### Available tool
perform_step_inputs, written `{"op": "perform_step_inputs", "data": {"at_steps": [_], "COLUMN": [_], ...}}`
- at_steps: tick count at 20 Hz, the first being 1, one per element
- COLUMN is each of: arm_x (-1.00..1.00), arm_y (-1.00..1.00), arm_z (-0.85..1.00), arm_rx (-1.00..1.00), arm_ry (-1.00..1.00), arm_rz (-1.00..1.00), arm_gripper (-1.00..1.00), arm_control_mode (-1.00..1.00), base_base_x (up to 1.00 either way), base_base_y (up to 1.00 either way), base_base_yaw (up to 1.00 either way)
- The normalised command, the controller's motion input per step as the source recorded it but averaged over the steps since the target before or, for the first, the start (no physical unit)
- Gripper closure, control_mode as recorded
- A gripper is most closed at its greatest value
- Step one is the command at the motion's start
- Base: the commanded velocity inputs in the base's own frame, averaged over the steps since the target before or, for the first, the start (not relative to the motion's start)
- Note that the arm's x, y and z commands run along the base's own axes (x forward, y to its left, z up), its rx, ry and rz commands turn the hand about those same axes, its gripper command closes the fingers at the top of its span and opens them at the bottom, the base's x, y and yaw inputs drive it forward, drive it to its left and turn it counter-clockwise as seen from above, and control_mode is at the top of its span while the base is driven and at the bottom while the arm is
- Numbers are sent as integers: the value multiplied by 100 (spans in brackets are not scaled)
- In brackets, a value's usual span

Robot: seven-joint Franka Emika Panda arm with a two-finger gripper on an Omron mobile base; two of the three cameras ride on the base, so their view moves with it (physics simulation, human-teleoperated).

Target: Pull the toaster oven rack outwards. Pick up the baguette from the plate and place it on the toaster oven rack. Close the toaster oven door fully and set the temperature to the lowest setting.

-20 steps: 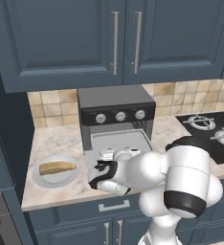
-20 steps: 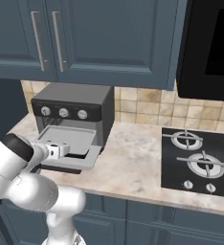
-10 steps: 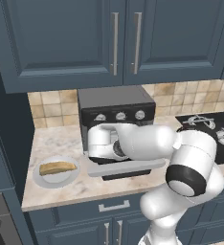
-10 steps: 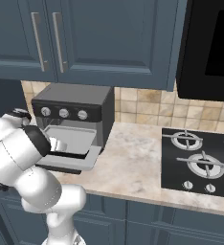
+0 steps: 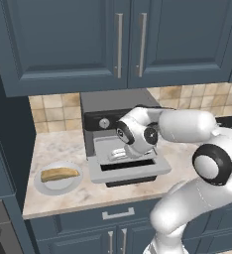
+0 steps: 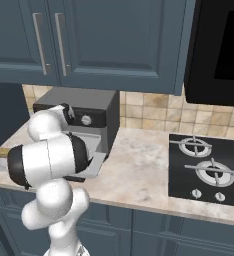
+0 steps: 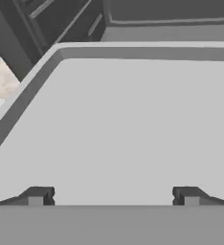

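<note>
The toaster oven (image 5: pixel 115 106) stands at the back of the counter. Its door (image 5: pixel 130 172) is folded down flat in front. The pale grey rack (image 5: pixel 104 147) shows in the cavity mouth, and in the hand view the rack (image 7: pixel 133 115) lies close below, flat with a raised rim. My gripper (image 5: pixel 119 155) hovers just over the rack at the oven's opening. In the hand view the gripper (image 7: pixel 113 197) is open, fingertips (image 7: pixel 37 196) wide apart with nothing between them. The baguette (image 5: pixel 60 173) lies on the white plate (image 5: pixel 43 186), left of the oven.
A gas hob (image 6: pixel 209 167) sits on the counter to the right of the oven. Blue wall cabinets (image 5: pixel 118 44) hang above it. My own arm (image 6: pixel 49 160) blocks the oven front in the right base view. Tiled wall runs behind.
My hand has risen from in front of the lowered door and swung right, to the oven mouth above the rack. The jaws stayed open. Baguette and plate have not moved.
</note>
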Motion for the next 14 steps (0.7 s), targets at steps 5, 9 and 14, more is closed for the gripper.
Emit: {"op": "perform_step_inputs", "data": {"at_steps": [5,9,14], "arm_x": [-100,-100,-100], "arm_y": [12,14,18], "arm_z": [16,46,55], "arm_rx": [-12,-11,-14], "arm_ry": [35,28,26], "arm_rz": [17,18,19], "arm_gripper": [-100,-100,-100], "arm_control_mode": [-100,-100,-100], "base_base_x": [0,0,0], "base_base_y": [0,0,0], "base_base_yaw": [0,0,0]}}
